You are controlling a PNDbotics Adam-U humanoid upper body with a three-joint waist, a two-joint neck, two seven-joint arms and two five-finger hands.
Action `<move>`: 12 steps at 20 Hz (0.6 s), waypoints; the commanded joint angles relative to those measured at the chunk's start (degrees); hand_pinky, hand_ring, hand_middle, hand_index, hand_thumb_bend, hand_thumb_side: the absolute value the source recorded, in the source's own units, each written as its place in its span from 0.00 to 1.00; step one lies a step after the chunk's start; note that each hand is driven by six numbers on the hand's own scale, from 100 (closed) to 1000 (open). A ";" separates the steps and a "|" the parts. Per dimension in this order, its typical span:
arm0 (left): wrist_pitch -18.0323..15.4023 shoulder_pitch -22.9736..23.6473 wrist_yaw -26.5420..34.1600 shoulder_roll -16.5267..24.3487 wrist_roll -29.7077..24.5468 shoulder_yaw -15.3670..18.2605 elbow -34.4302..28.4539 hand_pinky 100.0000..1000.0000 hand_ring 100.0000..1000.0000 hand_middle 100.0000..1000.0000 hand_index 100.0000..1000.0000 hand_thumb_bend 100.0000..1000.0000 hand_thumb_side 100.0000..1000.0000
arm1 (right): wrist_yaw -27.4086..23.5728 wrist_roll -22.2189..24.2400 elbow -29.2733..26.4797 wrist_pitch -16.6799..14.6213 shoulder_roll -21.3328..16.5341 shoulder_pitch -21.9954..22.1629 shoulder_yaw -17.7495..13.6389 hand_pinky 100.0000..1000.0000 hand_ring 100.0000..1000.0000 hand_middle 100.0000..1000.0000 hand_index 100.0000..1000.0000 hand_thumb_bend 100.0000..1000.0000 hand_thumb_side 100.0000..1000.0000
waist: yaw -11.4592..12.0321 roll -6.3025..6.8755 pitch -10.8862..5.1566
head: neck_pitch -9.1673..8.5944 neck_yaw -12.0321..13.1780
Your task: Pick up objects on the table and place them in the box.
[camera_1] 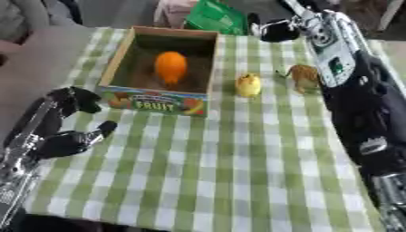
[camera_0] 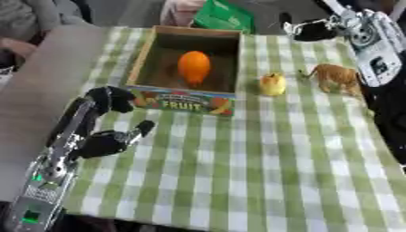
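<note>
Green-and-white checked cloth [camera_0: 262,154] over the desk [camera_0: 55,77]. On it, toward the far side, an open cardboard box [camera_0: 184,100] with "FRUIT" printed on its front wall, holding an orange fruit [camera_0: 193,67] on its floor. Just right of the box, a small yellow object [camera_0: 272,84] on the cloth; further right, near it but apart, a brown animal figure [camera_0: 337,76]. Left robot hand [camera_0: 107,140] at the cloth's left edge, fingers relaxed, holding nothing. Right robot hand [camera_1: 277,31] at the far right; fingers impossible to judge. Green bag [camera_0: 224,17] beyond the desk.
</note>
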 commanded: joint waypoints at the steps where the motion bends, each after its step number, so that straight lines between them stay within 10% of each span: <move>1: -0.05 -0.23 -0.18 1.27 0.30 0.70 -0.87 0.64 0.56 0.41 0.61 0.51 0.07 | -0.49 -0.55 0.72 0.80 -2.93 -0.24 -1.60 0.78 0.84 0.81 0.95 0.01 0.00 | -0.22 0.20 -1.13 | 0.23 0.25; 12: -0.04 0.14 -0.19 1.37 0.44 0.88 -0.87 0.64 0.57 0.41 0.61 0.51 0.07 | 0.16 -0.11 6.45 1.76 -6.24 3.10 -4.51 0.79 0.85 0.80 0.94 0.00 0.02 | -1.64 0.64 -1.29 | 0.58 0.47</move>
